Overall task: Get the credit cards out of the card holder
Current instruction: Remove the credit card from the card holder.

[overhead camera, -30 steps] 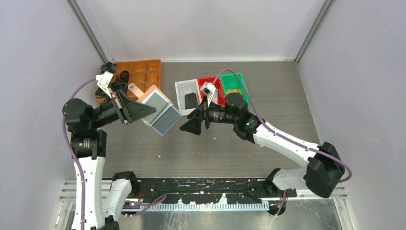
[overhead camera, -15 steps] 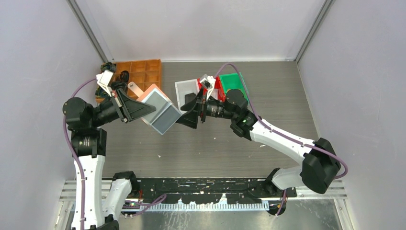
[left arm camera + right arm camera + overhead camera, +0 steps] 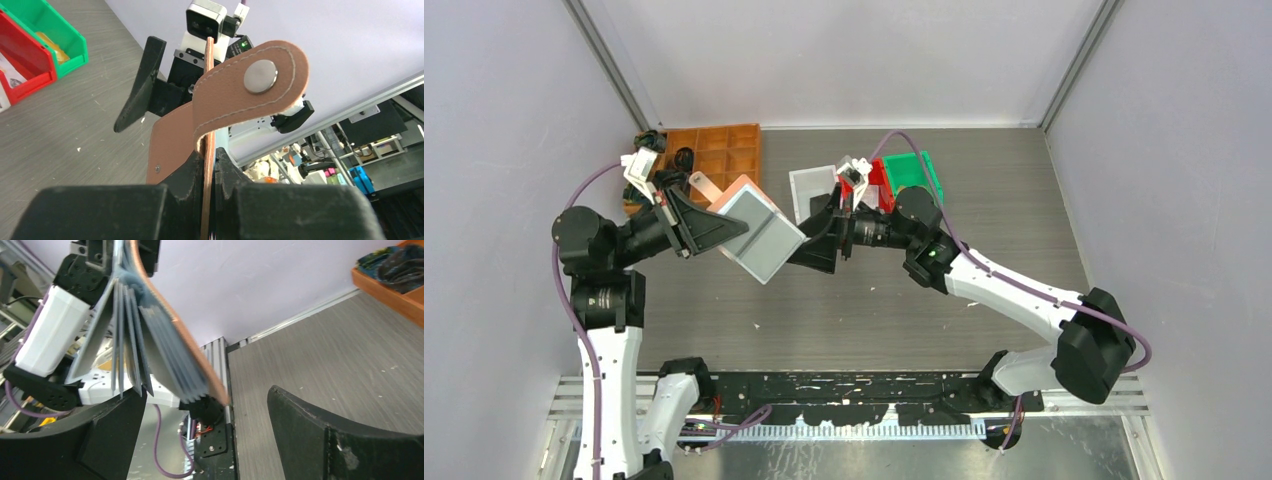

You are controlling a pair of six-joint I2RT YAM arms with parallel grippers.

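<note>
My left gripper is shut on the card holder, a salmon-pink wallet held open above the table with its grey inner pockets facing up. In the left wrist view the fingers clamp the pink cover's edge, and the tab with a metal snap curls above. My right gripper is open at the wallet's right edge. In the right wrist view its gripper is open, and the fanned grey pockets hang just above the gap. I cannot tell any credit card apart from the pockets.
An orange compartment tray stands at the back left. White, red and green bins stand behind the right arm. The red and green bins also show in the left wrist view.
My right gripper has moved left, from a gap away to the wallet's right edge, staying open. My left gripper still holds the wallet, which has tilted slightly.
</note>
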